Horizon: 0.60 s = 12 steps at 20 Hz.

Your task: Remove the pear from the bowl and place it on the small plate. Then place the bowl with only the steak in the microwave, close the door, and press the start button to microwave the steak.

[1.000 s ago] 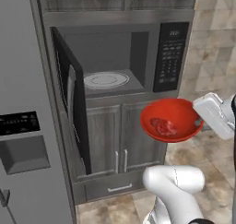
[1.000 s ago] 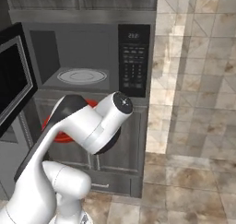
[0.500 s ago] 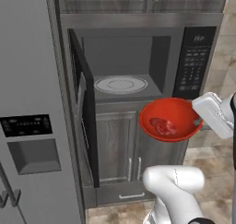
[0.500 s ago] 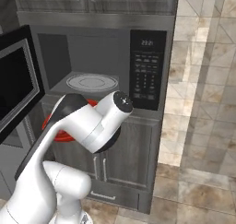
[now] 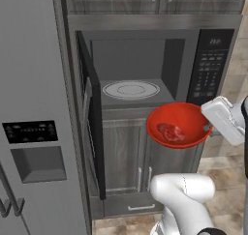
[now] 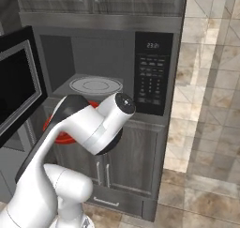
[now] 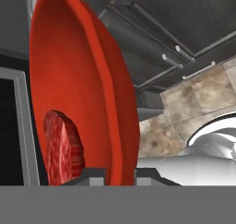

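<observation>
- gripper (image 7: 120, 172) clamped on the rim of the red bowl (image 5: 178, 124); the hand view shows one finger on each side of the bowl wall, pinching it
- bowl held in the air, roughly level in the left base view, and it extends away from the fingers toward the microwave (image 5: 145, 65)
- steak (image 5: 170, 132) lies inside the bowl, on the bowl floor, just beyond the fingertips; in the hand view it is the red marbled slab right next to the inner finger
- nothing but the steak shows in the bowl
- microwave cavity open, ahead of and a little higher than the gripped bowl; white turntable (image 5: 131, 89) sits on the cavity floor, well apart from the bowl
- door (image 5: 91, 108) swung out wide on its left hinge, seen edge-on in the left base view, on the far side of the bowl from the fingers
- black keypad panel (image 5: 210, 67) on the microwave's right, just above the hand holding the bowl
- in the right base view the arm (image 6: 89, 124) covers most of the bowl, only a red sliver of rim visible at its left
- grey cabinet doors (image 5: 126, 152) below the microwave, behind and under the bowl
- grey fridge (image 5: 34, 132) with dispenser just past the open door
- tiled floor (image 6: 206, 175) below and to the right
</observation>
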{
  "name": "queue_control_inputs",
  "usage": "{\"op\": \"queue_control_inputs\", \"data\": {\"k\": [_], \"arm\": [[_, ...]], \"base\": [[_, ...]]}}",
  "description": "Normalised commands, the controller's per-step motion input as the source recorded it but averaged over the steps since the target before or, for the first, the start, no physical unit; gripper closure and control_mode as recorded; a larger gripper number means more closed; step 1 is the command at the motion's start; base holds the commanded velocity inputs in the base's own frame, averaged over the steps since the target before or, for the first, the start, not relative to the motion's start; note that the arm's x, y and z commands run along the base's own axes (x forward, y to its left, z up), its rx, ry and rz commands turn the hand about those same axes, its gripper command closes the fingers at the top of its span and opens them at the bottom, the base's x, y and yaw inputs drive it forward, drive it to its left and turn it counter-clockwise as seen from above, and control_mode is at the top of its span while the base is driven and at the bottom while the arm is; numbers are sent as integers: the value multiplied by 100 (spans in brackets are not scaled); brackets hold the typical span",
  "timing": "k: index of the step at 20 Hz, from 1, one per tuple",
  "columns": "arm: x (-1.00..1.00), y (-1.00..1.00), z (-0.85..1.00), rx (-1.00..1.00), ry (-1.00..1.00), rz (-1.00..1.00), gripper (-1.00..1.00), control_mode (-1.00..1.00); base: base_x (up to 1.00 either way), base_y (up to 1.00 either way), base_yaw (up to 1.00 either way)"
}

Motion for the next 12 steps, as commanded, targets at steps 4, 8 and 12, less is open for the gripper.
{"op": "queue_control_inputs", "data": {"k": [4, 8, 12], "arm": [[0, 0, 0, 0, 0, 0, 100, 100], [20, 3, 0, 0, -3, 0, 100, -100], [75, 31, 0, 0, -13, -26, 100, -100]], "base": [[7, 0, 1], [0, 0, 0], [0, 0, 0]]}}
